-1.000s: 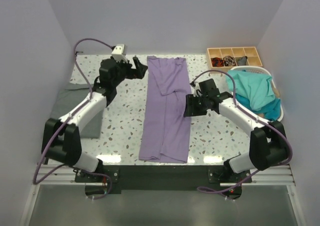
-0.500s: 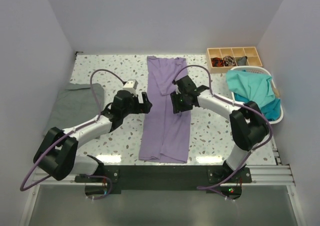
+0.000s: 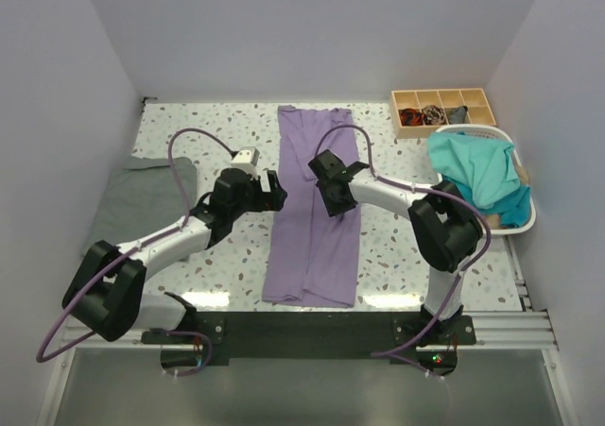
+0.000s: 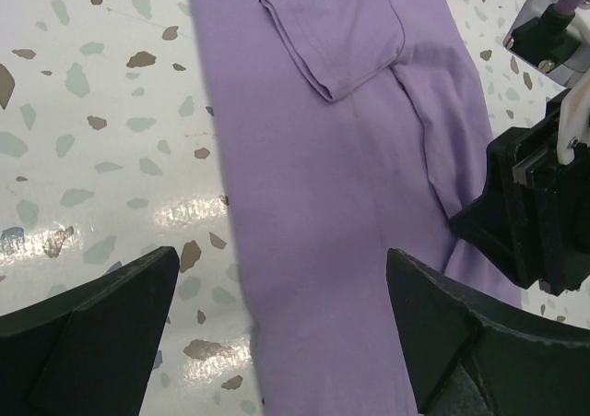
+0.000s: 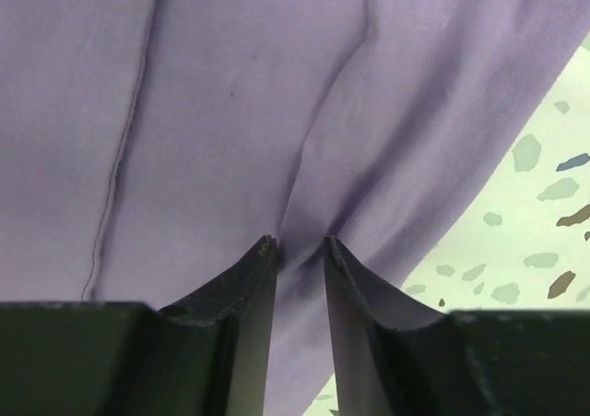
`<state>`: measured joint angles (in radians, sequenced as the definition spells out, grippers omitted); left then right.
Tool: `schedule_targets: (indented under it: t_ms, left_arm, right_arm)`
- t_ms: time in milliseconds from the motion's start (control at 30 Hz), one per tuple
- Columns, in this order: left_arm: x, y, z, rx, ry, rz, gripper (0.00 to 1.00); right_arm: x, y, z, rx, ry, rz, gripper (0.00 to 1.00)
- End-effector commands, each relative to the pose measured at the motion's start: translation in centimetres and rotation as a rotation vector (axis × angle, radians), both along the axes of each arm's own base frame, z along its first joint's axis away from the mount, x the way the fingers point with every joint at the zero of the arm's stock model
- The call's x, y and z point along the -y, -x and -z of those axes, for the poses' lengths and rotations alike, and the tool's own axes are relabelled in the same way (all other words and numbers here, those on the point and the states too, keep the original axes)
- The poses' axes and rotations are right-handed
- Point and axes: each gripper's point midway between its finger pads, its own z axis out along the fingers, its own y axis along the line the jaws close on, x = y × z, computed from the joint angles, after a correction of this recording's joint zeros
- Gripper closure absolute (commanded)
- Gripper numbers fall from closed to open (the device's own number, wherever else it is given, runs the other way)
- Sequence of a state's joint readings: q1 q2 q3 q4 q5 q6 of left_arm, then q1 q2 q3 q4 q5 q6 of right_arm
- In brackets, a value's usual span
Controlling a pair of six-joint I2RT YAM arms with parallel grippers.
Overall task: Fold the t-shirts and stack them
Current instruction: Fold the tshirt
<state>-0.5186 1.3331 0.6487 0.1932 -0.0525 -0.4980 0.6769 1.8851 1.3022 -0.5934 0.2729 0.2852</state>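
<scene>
Both arms have moved since a second ago. The left pincer (image 3: 275, 193) has been drawn back from the far end of the tabletop (image 3: 227, 133) to the left edge of the lavender t-shirt (image 3: 312, 256). The right pincer (image 3: 330, 197) has been brought from beside the shirt's right edge onto the cloth itself. The shirt is unchanged: folded into a long strip down the middle of the tabletop, with one sleeve turned in at the far end.

In the left wrist view, the left pincer (image 4: 281, 255) is held wide open with nothing in it, one finger over bare tabletop and the other over lavender cloth. The right pincer (image 4: 535, 213) is seen close by at the shirt's opposite side.

In the right wrist view, the right pincer (image 5: 300, 245) is nearly closed, and a raised ridge of lavender cloth lies between its tips, not yet pinched.

A grey t-shirt (image 3: 142, 199) is laid at the left edge. Teal t-shirts (image 3: 477, 176) are heaped in a white basket (image 3: 492, 133) at the right, just beside a wooden tray (image 3: 442, 95).
</scene>
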Motion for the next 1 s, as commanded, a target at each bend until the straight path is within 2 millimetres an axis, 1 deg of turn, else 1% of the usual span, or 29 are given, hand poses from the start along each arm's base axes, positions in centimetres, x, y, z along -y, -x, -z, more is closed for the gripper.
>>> schedule_targets:
  t_ms: [0, 167, 200, 233, 367, 400, 500, 633, 767, 800, 833, 867, 900, 933, 967]
  left_arm:
    - [0.5, -0.9, -1.4, 0.033, 0.017, -0.008, 0.00]
    - [0.5, -0.9, -0.8, 0.019, 0.009, -0.006, 0.00]
    - [0.5, -0.9, -0.8, 0.017, 0.008, -0.008, 0.00]
    - [0.5, -0.9, -0.8, 0.018, 0.007, -0.006, 0.00]
    - [0.6, -1.0, -0.4, 0.008, -0.001, -0.005, 0.00]
    - [0.6, -1.0, -0.3, 0.006, -0.001, -0.005, 0.00]
    - [0.6, -1.1, -0.3, 0.007, 0.001, -0.009, 0.00]
    - [0.8, -1.2, 0.0, -0.002, -0.001, -0.006, 0.00]
    - [1.0, -1.3, 0.2, -0.009, 0.002, -0.002, 0.00]
    - [1.0, -1.3, 0.3, -0.012, 0.001, -0.001, 0.00]
    - [0.9, -1.3, 0.4, -0.014, -0.001, -0.002, 0.00]
    - [1.0, -1.3, 0.5, -0.017, -0.003, 0.002, 0.00]
    - [0.9, -1.2, 0.6, -0.021, -0.006, 0.000, 0.00]
    - [0.9, -1.2, 0.5, -0.020, -0.008, 0.003, 0.00]
    - [0.9, -1.1, 0.6, -0.024, -0.010, 0.006, 0.00]
  right_arm:
    - [0.2, -0.4, -0.9, 0.043, 0.048, 0.001, 0.75]
    - [0.1, -0.4, -0.9, 0.042, 0.050, -0.003, 0.91]
    - [-0.1, -0.3, -0.9, 0.041, 0.046, -0.009, 0.97]
    - [-0.2, -0.2, -1.0, 0.039, 0.040, -0.013, 1.00]
    - [-1.2, 0.2, -2.4, 0.050, -0.016, -0.047, 1.00]
    - [-1.8, 0.5, -3.1, 0.050, -0.054, -0.066, 1.00]
    - [-2.6, 1.4, -4.3, 0.047, -0.105, -0.096, 1.00]
    - [-3.5, 2.5, -4.4, 0.025, -0.150, -0.128, 1.00]
    - [-3.9, 3.5, -3.3, -0.027, -0.163, -0.142, 1.00]
    - [-4.1, 3.7, -3.0, -0.036, -0.167, -0.146, 0.92]
    - [-4.1, 3.7, -2.6, -0.045, -0.164, -0.142, 0.80]
    - [-4.0, 3.8, -2.2, -0.051, -0.155, -0.140, 0.64]
    - [-3.7, 3.8, -2.2, -0.046, -0.144, -0.129, 0.45]
    - [-3.4, 3.7, -2.3, -0.034, -0.131, -0.117, 0.42]
    - [-2.8, 3.7, -3.0, -0.018, -0.119, -0.106, 0.40]
